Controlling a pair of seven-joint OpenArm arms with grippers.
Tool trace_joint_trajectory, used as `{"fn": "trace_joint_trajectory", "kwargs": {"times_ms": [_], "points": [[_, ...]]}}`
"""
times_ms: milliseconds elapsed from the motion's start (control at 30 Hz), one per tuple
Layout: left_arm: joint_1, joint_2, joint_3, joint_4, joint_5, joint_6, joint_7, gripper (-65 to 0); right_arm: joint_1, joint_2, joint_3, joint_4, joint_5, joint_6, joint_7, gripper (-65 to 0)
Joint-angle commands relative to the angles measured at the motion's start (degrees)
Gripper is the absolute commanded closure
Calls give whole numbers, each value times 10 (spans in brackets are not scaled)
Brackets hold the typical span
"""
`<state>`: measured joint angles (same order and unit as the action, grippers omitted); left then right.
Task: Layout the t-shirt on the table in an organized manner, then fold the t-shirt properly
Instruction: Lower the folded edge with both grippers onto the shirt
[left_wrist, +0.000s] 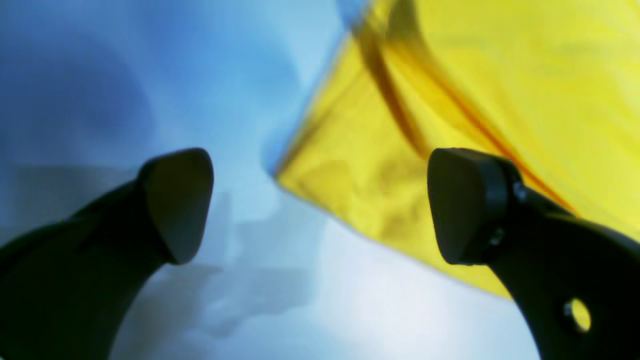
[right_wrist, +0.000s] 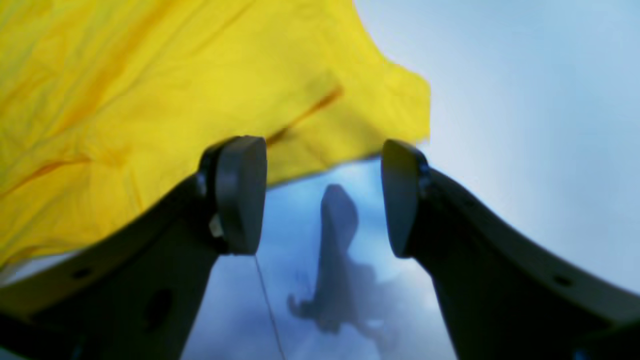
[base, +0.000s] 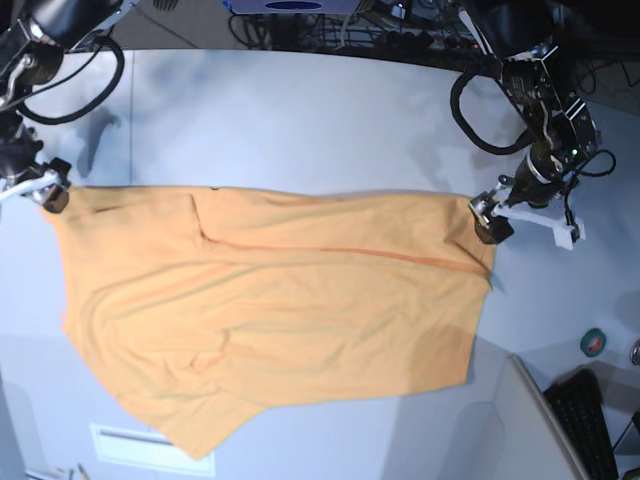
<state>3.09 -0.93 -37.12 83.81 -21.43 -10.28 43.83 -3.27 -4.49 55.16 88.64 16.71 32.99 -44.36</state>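
Observation:
The orange-yellow t-shirt (base: 270, 290) lies spread wide on the white-grey table (base: 300, 120), with creases and a folded ridge near its far edge. My right gripper (base: 50, 192) is at the shirt's far left corner. In the right wrist view it is open (right_wrist: 322, 197), with the cloth (right_wrist: 150, 100) just beyond the fingertips and nothing between them. My left gripper (base: 490, 222) is at the shirt's far right corner. In the left wrist view it is open (left_wrist: 320, 205), with the shirt's corner (left_wrist: 400, 150) on the table beyond it.
A black keyboard (base: 590, 420) and a small tape roll (base: 595, 341) sit at the front right. A white label (base: 130, 445) lies near the front edge, by the shirt's lower corner. Cables and equipment (base: 330, 15) line the back edge. A thin dark seam (right_wrist: 265, 295) crosses the tabletop.

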Motion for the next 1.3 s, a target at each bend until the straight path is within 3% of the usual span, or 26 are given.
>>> {"fn": "trace_joint_trajectory", "kwargs": {"times_ms": [0, 200, 300, 433, 633, 933, 1133, 1167, 1200, 1267], "points": [[-1, -10, -7, -3, -22, 1, -12, -650, 1, -5, 6, 10, 10, 1, 11, -353], [-12, -11, -5, -70, -45, 1, -22, -650, -11, -14, 19, -53, 44, 1, 12, -354], [-18, -11, 0, -104, -45, 1, -58, -650, -1, 2, 63, -107, 98, 0, 11, -354], [-23, -18, 39, -146, -45, 1, -95, -637, 25, 34, 97, -192, 109, -1, 15, -354], [-23, -18, 52, -163, -49, 2, -117, -327, 66, 73, 125, -286, 108, -1, 18, -354], [-23, -19, 50, -163, -49, 2, -117, -20, 101, 101, 117, -408, 107, -2, 91, -351], [-23, -19, 50, -159, -49, 2, -116, 0, 112, 116, 117, -431, 106, -2, 94, -342], [-23, -19, 50, -158, -49, 2, -116, 0, 112, 118, 117, -431, 106, -2, 100, -314], [-22, -19, 50, -158, -49, 2, -116, 0, 112, 121, 117, -432, 106, -2, 109, -246], [-19, -19, 50, -158, -49, 2, -116, 0, 111, 121, 116, -432, 106, -2, 123, -41]]}}
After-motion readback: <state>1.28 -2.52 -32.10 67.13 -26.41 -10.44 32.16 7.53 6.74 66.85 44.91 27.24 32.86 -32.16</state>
